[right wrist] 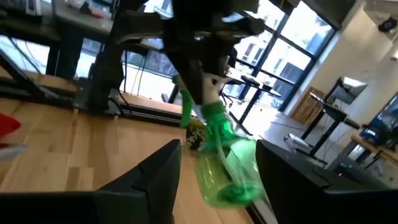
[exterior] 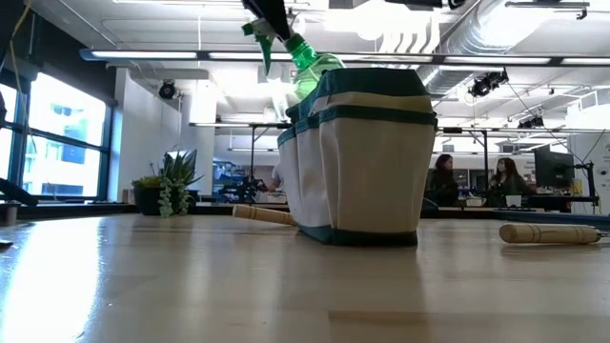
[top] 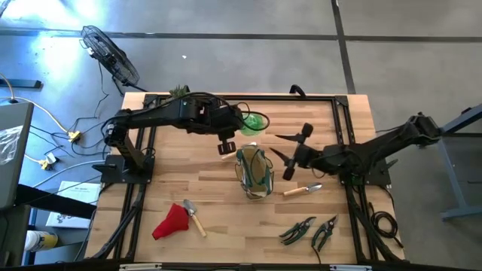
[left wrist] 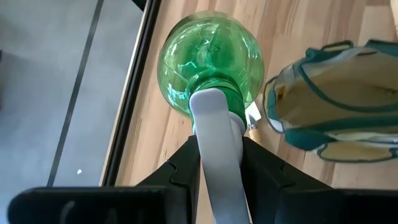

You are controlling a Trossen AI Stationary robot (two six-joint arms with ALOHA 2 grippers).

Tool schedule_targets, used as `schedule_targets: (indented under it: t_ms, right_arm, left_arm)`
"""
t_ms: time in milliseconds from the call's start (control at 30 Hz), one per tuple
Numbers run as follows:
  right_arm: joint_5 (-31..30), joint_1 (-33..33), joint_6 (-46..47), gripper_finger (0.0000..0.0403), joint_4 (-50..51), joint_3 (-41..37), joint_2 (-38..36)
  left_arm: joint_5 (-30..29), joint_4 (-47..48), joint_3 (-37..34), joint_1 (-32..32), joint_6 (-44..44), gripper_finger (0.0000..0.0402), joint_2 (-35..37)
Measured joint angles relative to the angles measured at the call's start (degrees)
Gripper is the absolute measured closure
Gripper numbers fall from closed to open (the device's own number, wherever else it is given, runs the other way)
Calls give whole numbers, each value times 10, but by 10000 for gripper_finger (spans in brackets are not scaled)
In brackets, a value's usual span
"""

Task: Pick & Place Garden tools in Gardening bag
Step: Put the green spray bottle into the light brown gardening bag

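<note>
The green spray bottle (left wrist: 211,65) hangs in the air beside the far side of the gardening bag (top: 254,172), with my left gripper (top: 241,125) shut on it. In the low view the bottle (exterior: 310,59) shows above the bag's rim (exterior: 367,81). The bag, tan with dark green trim, stands upright on the table with its mouth open. My right gripper (top: 281,154) is open, just right of the bag, and touches nothing. Its wrist view shows the bottle (right wrist: 227,162) beyond its fingers. My left gripper pinches the bottle's white spray head (left wrist: 214,140), just above the green neck, between its two fingers. The fingers slant down from the table's left side. The bottle is lifted clear of the table and tilted, its round body beyond and below the fingertips.
A wooden-handled trowel (top: 303,190) lies right of the bag. A red glove (top: 172,222) and a second trowel (top: 194,217) lie near left. Two pruning shears (top: 297,231) (top: 325,232) lie near right. A leafy plant (top: 178,92) stands at the far edge.
</note>
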State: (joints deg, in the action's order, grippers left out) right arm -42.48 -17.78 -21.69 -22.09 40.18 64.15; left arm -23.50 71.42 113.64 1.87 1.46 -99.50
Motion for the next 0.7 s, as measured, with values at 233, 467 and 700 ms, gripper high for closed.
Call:
schedule_targets:
  t_ms: [233, 467, 700]
  right_arm:
    - [0, 11, -81, 203, -22, 36, 81]
    - [-52, 14, -175, 203, -47, 61, 137]
    - [-104, 28, -246, 203, -109, 63, 183]
  left_arm:
    - [30, -61, -20, 0, -28, 320, 0]
    - [35, -77, -20, 0, -26, 320, 0]
    - [36, -89, -20, 0, -12, 320, 0]
